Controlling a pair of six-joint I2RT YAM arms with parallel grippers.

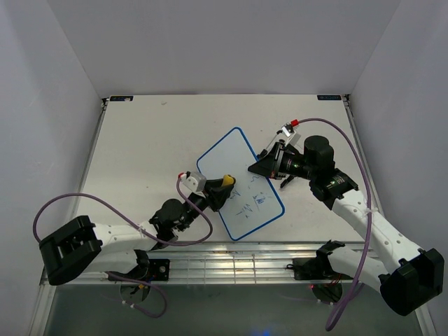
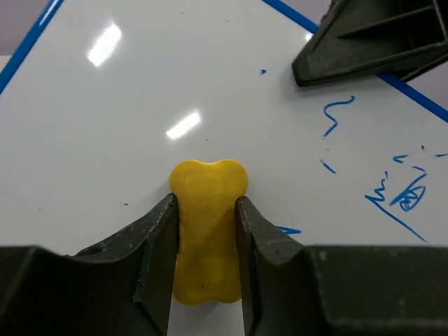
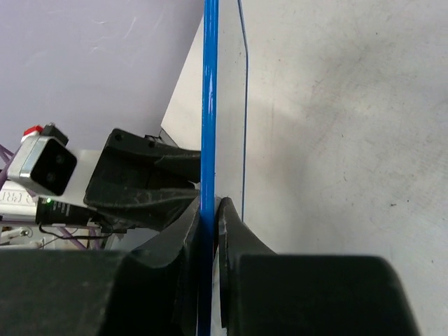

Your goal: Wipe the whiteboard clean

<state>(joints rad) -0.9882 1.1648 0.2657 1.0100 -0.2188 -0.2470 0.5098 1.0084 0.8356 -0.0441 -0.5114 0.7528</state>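
Note:
The whiteboard (image 1: 231, 161), white with a thin blue rim, is held up tilted above the table's middle. Blue scribbles (image 1: 252, 203) mark its near right half; they also show in the left wrist view (image 2: 399, 196). My left gripper (image 1: 222, 187) is shut on the yellow peanut-shaped eraser (image 2: 208, 231), which rests on the board's white face (image 2: 126, 119). My right gripper (image 1: 260, 166) is shut on the board's right rim (image 3: 210, 105), seen edge-on in the right wrist view, one finger on each side.
The table (image 1: 147, 140) is pale grey with white walls on three sides. An aluminium rail (image 1: 231, 262) runs along the near edge between the arm bases. Purple cables loop from both arms.

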